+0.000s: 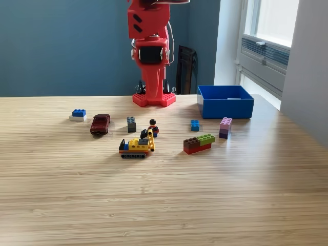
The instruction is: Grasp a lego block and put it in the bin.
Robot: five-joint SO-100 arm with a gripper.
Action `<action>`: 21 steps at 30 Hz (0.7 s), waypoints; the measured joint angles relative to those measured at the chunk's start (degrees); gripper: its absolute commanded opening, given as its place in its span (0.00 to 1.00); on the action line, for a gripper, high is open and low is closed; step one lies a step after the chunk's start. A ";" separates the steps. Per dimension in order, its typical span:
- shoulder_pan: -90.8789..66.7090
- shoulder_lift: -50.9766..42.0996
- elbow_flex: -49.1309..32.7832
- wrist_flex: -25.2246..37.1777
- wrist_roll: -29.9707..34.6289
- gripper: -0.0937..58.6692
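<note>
The red arm [151, 51] stands upright on its studded square base [154, 99] at the far edge of the surface [164, 195], its moulded plastic body rising out of the top of the exterior view. The hand is cut off by that top edge, so whether its fingers are spread or pressed together cannot be told.

The surface is pale wood with fine, straight grain lines running across it. Toward the exterior view's right of the base sits the bin [225, 101], a blue rectangular plastic box with low, smooth walls and an open top.

In front of the base lie the loose pieces, all well apart from the arm. A small dark grey block [131, 124] stands studs up. Just beside it is a little figure [152, 127] with a black head and red torso, close behind a yellow tracked vehicle [136, 147]. To the exterior view's left rest a glossy dark red toy car [100, 123] and a blue block on a white plate [78, 115]. Toward the right are a small blue block [195, 125], a stack of pink over purple blocks [225, 127], and a long red piece topped with brown and green blocks [199, 143].
</note>
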 measured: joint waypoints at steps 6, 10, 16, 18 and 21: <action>1.93 0.00 2.81 -7.12 -8.00 0.34; 3.16 0.09 2.90 -9.84 -10.72 0.48; 4.04 0.09 2.90 -12.48 -11.78 0.56; 4.13 0.09 2.90 -13.10 -11.69 0.58; 4.13 0.09 2.90 -14.15 -10.63 0.58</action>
